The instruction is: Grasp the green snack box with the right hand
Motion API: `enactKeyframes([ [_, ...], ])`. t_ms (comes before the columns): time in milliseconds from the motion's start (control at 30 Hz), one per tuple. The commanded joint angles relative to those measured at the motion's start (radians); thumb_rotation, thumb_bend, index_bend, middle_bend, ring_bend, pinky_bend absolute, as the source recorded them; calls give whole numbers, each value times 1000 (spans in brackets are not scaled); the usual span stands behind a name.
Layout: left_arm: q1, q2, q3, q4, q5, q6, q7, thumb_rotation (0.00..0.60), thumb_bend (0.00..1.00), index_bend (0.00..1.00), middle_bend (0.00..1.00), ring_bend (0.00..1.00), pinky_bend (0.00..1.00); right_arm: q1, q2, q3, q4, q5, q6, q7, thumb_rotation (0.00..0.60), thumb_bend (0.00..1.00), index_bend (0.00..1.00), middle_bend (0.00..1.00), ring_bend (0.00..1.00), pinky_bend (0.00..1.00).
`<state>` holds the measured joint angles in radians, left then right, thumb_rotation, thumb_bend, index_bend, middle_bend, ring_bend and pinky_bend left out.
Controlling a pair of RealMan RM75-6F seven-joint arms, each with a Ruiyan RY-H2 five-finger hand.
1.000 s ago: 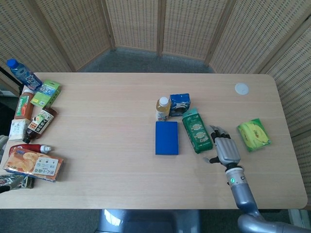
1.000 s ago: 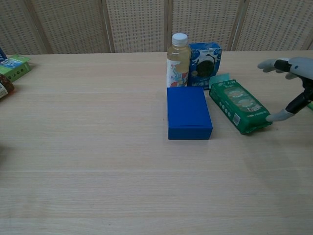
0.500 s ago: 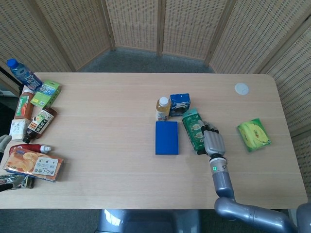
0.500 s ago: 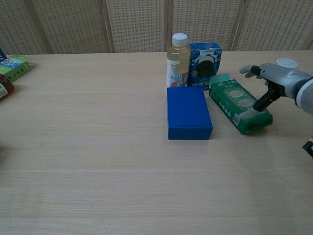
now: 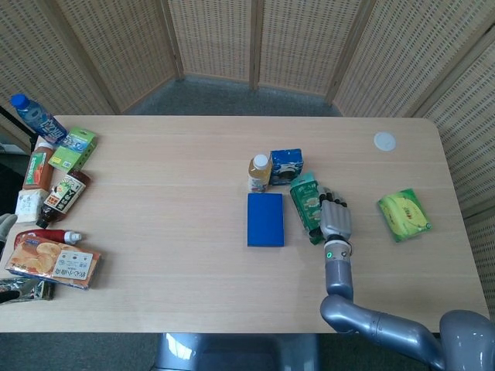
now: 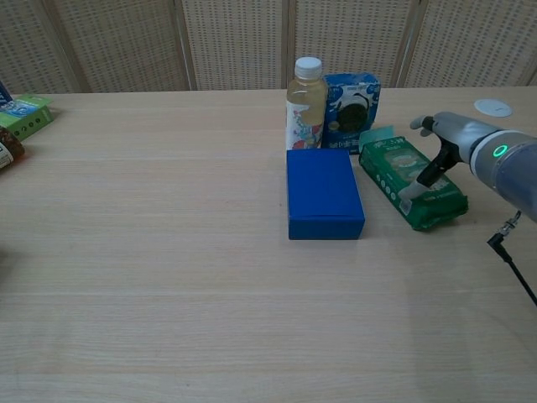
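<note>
On my feed the blue box (image 6: 325,193) lies flat on the bench (image 6: 168,252), and the green snack box (image 6: 394,172) is just right of it. My right hand (image 6: 440,143) rests on top, thumb pressing, fingers not clamped round it yet.

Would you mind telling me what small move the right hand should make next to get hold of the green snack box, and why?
Probably close the fingers around the box. The right hand sits over the green snack box lying flat on the table; in the chest view a finger touches its top, but no firm grip shows. The blue box lies close alongside, so it should close gently.
</note>
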<state>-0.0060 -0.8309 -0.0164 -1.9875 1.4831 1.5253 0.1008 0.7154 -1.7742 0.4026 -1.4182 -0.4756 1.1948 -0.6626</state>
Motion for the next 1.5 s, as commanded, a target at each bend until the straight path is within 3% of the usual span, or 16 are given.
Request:
enactKeyframes([
  [33, -1, 0, 0, 0, -1, -2, -1, 600, 0, 0, 0, 0, 0, 12, -18, 19, 4, 40, 24, -22, 600, 0, 0, 0, 0, 0],
  [733, -1, 7, 4, 3, 3, -4, -23, 600, 0, 0, 0, 0, 0, 39, -79, 22, 165, 89, -51, -22, 600, 0, 0, 0, 0, 0],
  [1100, -3, 3, 5, 1, 1, -9, -17, 600, 0, 0, 0, 0, 0, 30, -95, 15, 236, 62, -80, 20, 600, 0, 0, 0, 0, 6],
  [1200, -3, 3, 7, 0, 3, -10, -17, 600, 0, 0, 0, 0, 0, 27, -104, 14, 262, 57, -89, 30, 600, 0, 0, 0, 0, 109],
  [1333, -3, 3, 8, 0, 4, -10, -17, 600, 0, 0, 0, 0, 0, 23, -117, 12, 298, 53, -108, 43, 600, 0, 0, 3, 6, 328],
  [1500, -3, 1, 8, 0, 4, -10, -14, 600, 0, 0, 0, 0, 0, 18, -119, 16, 312, 51, -132, 54, 600, 0, 67, 144, 148, 508],
])
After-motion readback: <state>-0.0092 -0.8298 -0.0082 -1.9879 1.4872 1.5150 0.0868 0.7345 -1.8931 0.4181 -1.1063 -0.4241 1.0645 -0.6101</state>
